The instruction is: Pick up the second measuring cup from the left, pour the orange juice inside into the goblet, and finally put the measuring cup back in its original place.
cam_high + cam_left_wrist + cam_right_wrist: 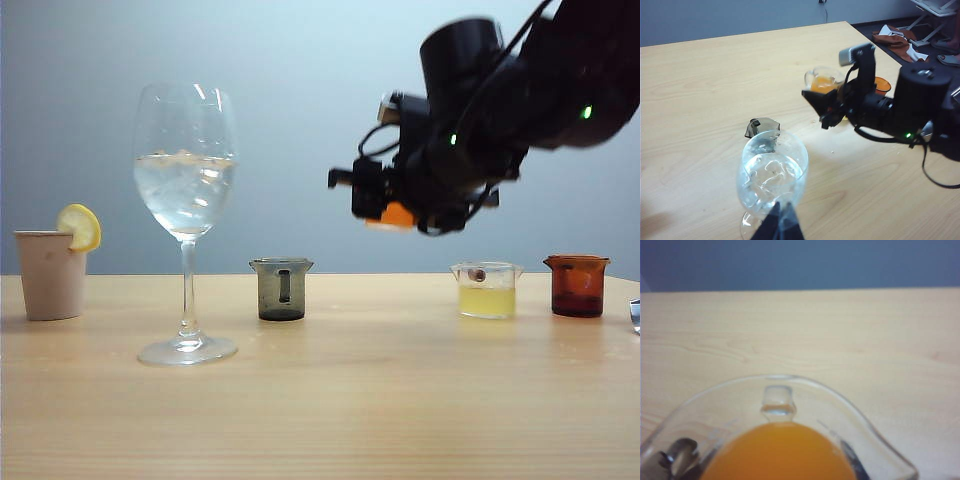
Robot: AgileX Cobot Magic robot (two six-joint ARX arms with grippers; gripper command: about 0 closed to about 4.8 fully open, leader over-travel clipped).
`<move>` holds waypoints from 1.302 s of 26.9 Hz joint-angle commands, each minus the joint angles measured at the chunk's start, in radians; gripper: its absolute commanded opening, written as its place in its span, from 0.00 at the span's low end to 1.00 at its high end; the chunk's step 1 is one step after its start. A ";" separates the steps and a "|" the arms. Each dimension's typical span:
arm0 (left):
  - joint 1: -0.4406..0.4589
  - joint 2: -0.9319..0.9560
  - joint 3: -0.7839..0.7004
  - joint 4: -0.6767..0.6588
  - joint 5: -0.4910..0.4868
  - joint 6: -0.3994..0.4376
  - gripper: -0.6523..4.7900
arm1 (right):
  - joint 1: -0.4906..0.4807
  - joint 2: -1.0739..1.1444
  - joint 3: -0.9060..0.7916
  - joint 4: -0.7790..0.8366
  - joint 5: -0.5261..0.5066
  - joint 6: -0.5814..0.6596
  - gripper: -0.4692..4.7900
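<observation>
From the front, the right hand (392, 205) hangs high in the air over the worktop (320, 400), between the grey cup (282, 289) and the yellow cup (486, 290). It is black and chunky, with wires and small green lights. It pinches the little glass cup (397, 216), and only a bit of orange shows under the black parts. The tall wine glass (186, 200) stands well to the left on a thin stem and a round foot. Its big round bowl is clear and shiny, with something clear and lumpy inside. A tan cup (50, 273) with a lemon slice (80, 226) on its rim sits at the far left. A brown-red cup (577, 285) stands at the far right. The worktop is pale wood with soft lines in it.

From the left arm's camera, the left hand (777, 225) shows only as two dark tips close together, right by the bowl of the wine glass (772, 175). It is not pinching the glass. The right hand (827, 102) holds the little glass cup (822, 82) in the air past the wine glass, and the orange juice (821, 84) looks bright and thick. The grey cup (760, 127) sits just behind the wine glass.

From the right arm's camera, the little glass cup (777, 405) is very close. Its rim is thin, clear and curved, with a small pour lip. The orange juice (777, 452) is smooth and you cannot see through it. One shiny dark fingertip (675, 452) presses on the glass.
</observation>
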 commanded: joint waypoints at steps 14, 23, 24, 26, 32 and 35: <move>-0.001 0.000 0.003 0.043 0.003 0.001 0.11 | 0.000 -0.310 0.007 -0.216 -0.159 -0.015 0.37; -0.001 0.000 0.003 0.045 0.004 0.001 0.11 | 0.051 -0.359 0.008 -0.219 -0.249 -0.015 0.37; -0.001 0.000 0.003 0.045 0.004 0.001 0.11 | 0.062 -0.359 0.009 -0.219 -0.252 -0.015 0.37; -0.001 0.000 0.003 0.044 0.005 0.001 0.11 | 0.089 -0.359 0.012 -0.220 -0.251 -0.015 0.37; -0.001 -0.003 0.003 0.045 0.009 0.001 0.11 | 0.155 -0.359 0.059 -0.290 -0.221 -0.027 0.37; -0.001 -0.003 0.003 0.044 0.011 0.001 0.11 | 0.200 -0.358 0.122 -0.409 -0.145 -0.101 0.37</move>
